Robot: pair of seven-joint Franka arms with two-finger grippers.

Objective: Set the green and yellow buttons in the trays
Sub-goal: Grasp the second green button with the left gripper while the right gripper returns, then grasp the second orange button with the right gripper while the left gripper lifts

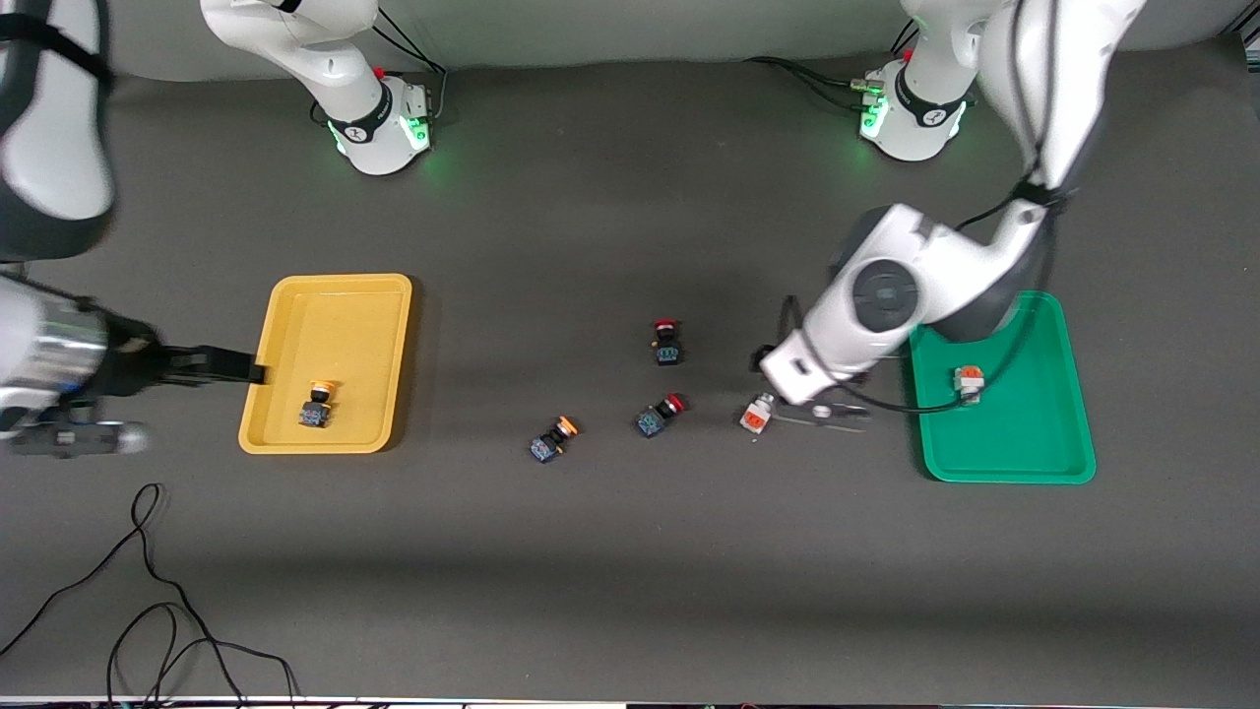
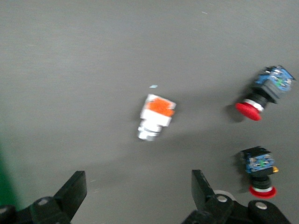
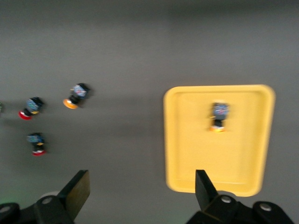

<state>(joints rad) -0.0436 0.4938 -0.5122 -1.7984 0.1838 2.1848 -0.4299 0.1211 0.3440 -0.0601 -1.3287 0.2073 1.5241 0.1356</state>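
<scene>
The yellow tray (image 1: 295, 433) holds one yellow-capped button (image 1: 317, 404); both show in the right wrist view, tray (image 3: 243, 177) and button (image 3: 218, 115). A second yellow-capped button (image 1: 551, 440) lies on the table between the trays (image 3: 77, 95), nearer the yellow one. The green tray (image 1: 1014, 443) holds one white button with an orange block (image 1: 969, 382). Another white-and-orange button (image 1: 756, 414) lies on the table beside the green tray (image 2: 156, 116). My left gripper (image 1: 822, 414) (image 2: 138, 196) is open and empty, well above the table near that button. My right gripper (image 1: 231, 366) is open and empty high above the table near the yellow tray.
Two red-capped black-and-blue switches (image 1: 667, 343) (image 1: 658, 416) lie on the table between the loose yellow-capped button and the loose white one. They show in the left wrist view (image 2: 264, 93) (image 2: 259, 170). A black cable (image 1: 148, 591) trails on the table nearest the front camera.
</scene>
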